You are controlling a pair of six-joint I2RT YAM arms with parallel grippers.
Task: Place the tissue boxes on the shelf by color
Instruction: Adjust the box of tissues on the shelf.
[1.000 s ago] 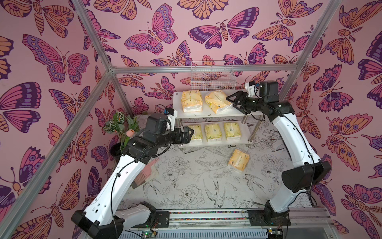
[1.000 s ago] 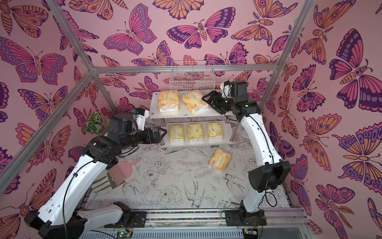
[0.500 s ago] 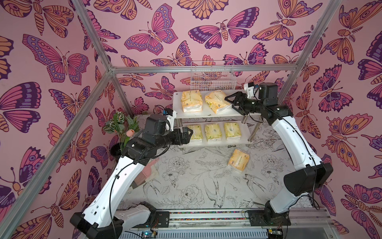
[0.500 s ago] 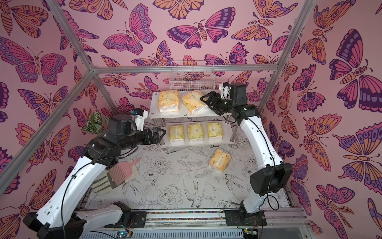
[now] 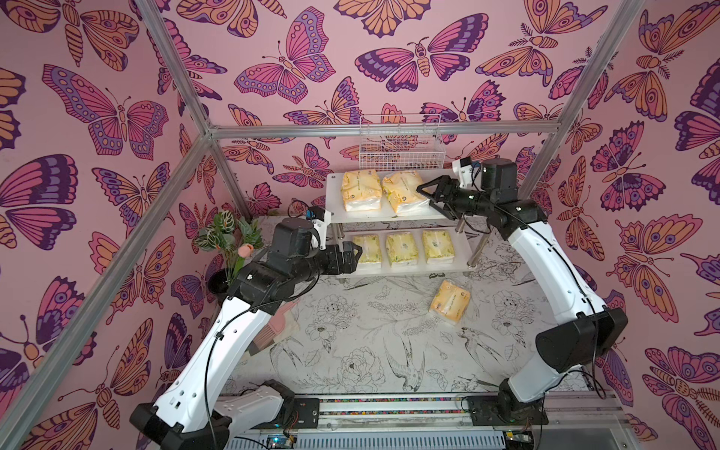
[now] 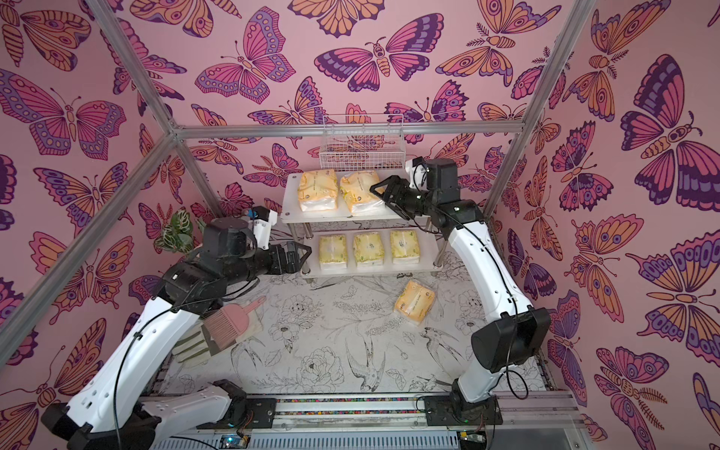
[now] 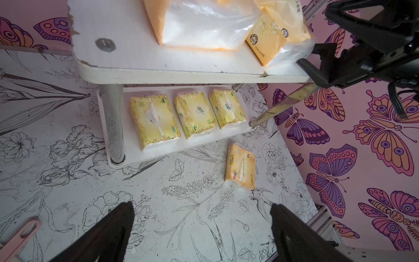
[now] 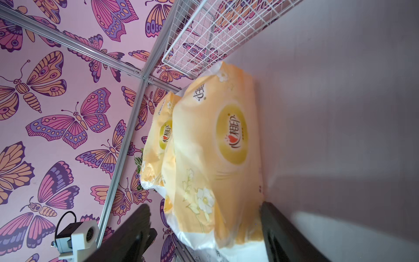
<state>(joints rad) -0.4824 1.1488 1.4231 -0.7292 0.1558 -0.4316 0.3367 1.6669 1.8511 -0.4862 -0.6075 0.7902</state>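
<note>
Plant (image 5: 224, 230): leafy, with a pink bud, in a dark pot (image 5: 218, 282), left of centre in both top views.
Pink brush (image 6: 230, 323): lies on the bird-and-flower printed worktop (image 6: 331, 350), partly under the left arm.
Left claw (image 5: 355, 258): spread wide with nothing between its fingers (image 7: 108, 233). It is level with the lower board, at its left end.
Shelf (image 5: 334, 198): white, two boards on chrome legs, centre of both top views.
Upper board: two orange packs (image 5: 360, 191) lie side by side.
Orange pack print: the right wrist view shows a yellow-green oval with a red heart and dark Chinese characters, and white flowers below it.
Lower board: three pale yellow packs (image 5: 402, 249) sit in a row. Each carries a green script logo too small to read.
Wire basket (image 5: 401, 144): white, hangs on the back frame bar just above the shelf.
Right claw (image 5: 426, 196): spread, straddling the near end of the right-hand orange pack (image 5: 403, 191) on the upper board. A gap shows beside one finger (image 8: 136, 231), so it is not pinching.
Loose orange pack (image 5: 450, 303): lies tilted on the worktop, right of centre and below the shelf's right end, apart from it. Its small print is unreadable.
</note>
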